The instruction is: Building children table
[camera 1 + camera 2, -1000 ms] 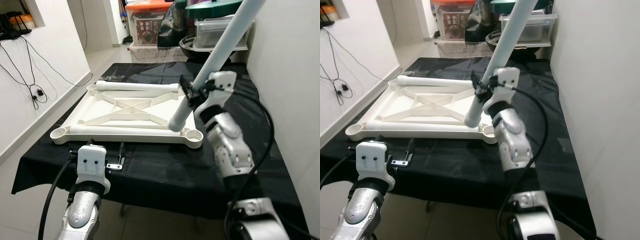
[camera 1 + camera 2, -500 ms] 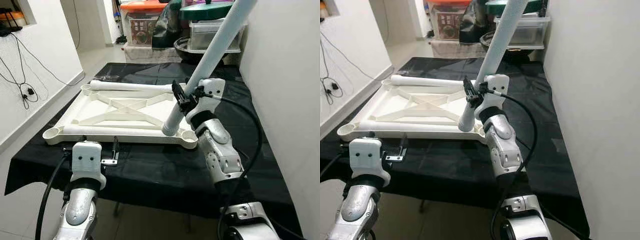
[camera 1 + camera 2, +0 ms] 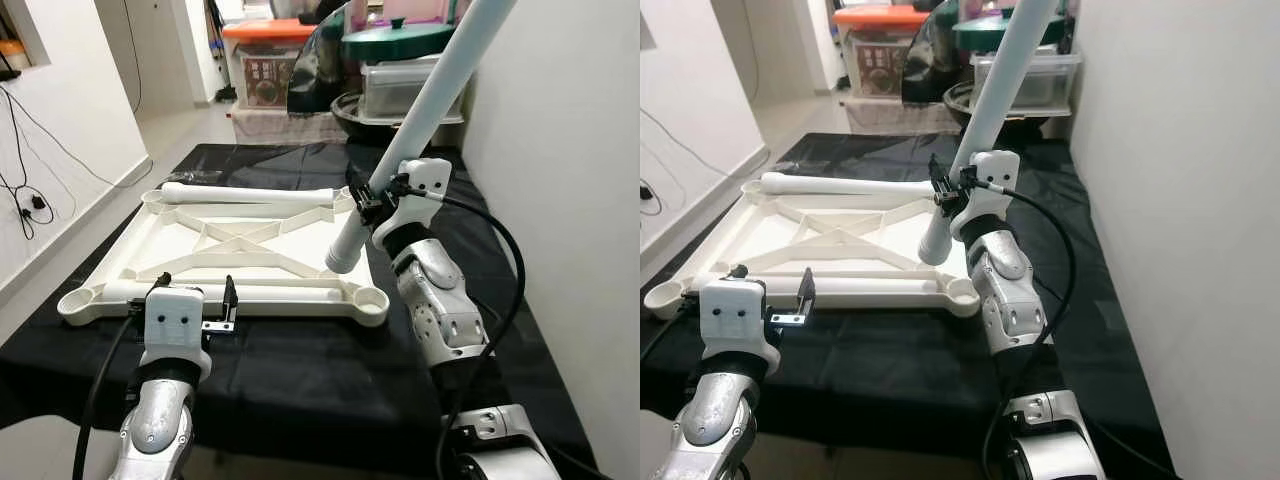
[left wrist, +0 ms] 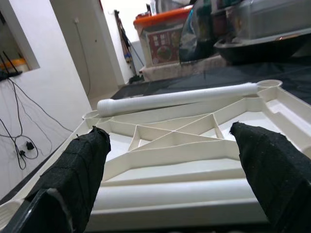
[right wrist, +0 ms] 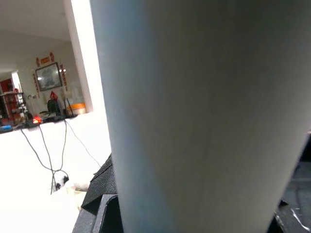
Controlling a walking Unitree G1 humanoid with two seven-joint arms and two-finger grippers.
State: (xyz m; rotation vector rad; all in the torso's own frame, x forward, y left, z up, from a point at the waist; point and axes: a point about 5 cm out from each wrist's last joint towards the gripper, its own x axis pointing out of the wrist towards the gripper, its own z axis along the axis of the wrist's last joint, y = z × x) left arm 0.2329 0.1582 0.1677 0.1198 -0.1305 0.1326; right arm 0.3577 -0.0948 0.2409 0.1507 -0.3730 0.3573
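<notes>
Right gripper (image 3: 366, 203) clamps tilted white leg (image 3: 420, 115) over tabletop (image 3: 200, 262), 3 o'clock corner; left gripper (image 4: 170, 160) spread wide, 6 o'clock edge.

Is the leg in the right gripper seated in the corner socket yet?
No. The leg hangs tilted, its lower end above the tabletop frame, short of the socket.

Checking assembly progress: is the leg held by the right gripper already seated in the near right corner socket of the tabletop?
No: the leg in the right gripper hangs tilted above the tabletop, its lower end clear of the empty corner socket.
</notes>
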